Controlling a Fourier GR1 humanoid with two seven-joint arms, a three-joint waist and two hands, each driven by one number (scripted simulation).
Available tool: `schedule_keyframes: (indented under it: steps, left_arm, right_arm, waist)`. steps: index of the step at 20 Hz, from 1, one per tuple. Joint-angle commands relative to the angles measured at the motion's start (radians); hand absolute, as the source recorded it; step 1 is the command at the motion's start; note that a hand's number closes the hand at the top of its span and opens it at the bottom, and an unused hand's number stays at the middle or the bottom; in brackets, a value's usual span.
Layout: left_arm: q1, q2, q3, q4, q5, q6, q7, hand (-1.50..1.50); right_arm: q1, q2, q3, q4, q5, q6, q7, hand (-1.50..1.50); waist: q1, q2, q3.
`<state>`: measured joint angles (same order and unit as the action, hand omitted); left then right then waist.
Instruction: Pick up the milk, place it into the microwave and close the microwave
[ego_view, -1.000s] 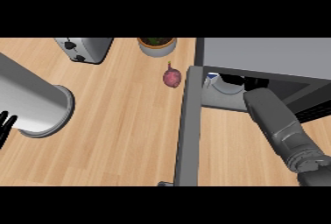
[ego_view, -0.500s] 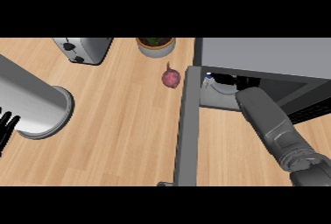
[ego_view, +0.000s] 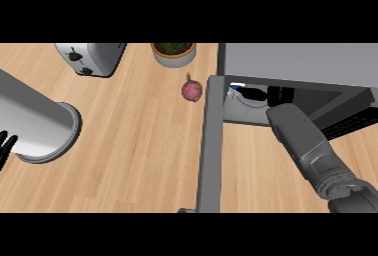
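The grey microwave (ego_view: 295, 60) stands at the upper right with its door (ego_view: 210, 150) swung wide open toward me, seen edge-on as a long grey strip. Inside the cavity, at its left, a white milk carton (ego_view: 238, 99) with a blue mark peeks out. My right forearm runs up from the lower right into the opening, and my black right hand (ego_view: 255, 93) is inside, right at the milk and partly covering it. The cavity's shadow hides how the hand sits on the carton. My left hand (ego_view: 6, 145) rests open at the left edge, fingers up.
A tall grey cylinder (ego_view: 33, 120) on a round base stands at the left, next to my left hand. A toaster (ego_view: 90, 56) and a potted plant (ego_view: 174, 52) sit at the back. A reddish-purple vegetable (ego_view: 192, 90) lies just left of the open door.
My right forearm has shifted slightly to the left inside the microwave opening. The milk has stayed at the cavity's left. My left hand has sunk a little at the edge.
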<state>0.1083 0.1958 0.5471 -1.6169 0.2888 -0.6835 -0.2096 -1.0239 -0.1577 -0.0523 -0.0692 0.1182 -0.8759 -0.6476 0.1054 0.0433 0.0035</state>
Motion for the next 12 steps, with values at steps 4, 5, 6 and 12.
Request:
schedule_keyframes:
  steps: [4,5,6,12]
  left_arm:
    - [0.055,-0.047,-0.004,-0.045,-0.026,0.009,-0.045,-1.50]
    - [0.010,-0.022,-0.007,-0.046,-0.021,0.032,0.002,-1.50]
    - [0.078,-0.019,0.019,-0.043,0.007,-0.024,-0.043,-1.50]
    - [0.108,-0.048,-0.001,-0.056,-0.012,-0.026,-0.051,-1.50]
  right_arm:
    - [0.070,0.002,-0.030,-0.030,-0.024,0.055,-0.074,-1.50]
    - [0.051,-0.017,-0.036,-0.035,-0.029,0.087,-0.071,-1.50]
    - [0.061,0.009,-0.040,-0.036,-0.032,0.076,-0.079,-1.50]
    - [0.109,0.031,-0.093,-0.088,-0.089,0.245,-0.169,-1.50]
  waist:
    - [-0.026,-0.014,0.000]
    - [-0.027,-0.011,0.001]
    - [-0.021,-0.015,0.000]
    - [-0.046,-0.023,-0.001]
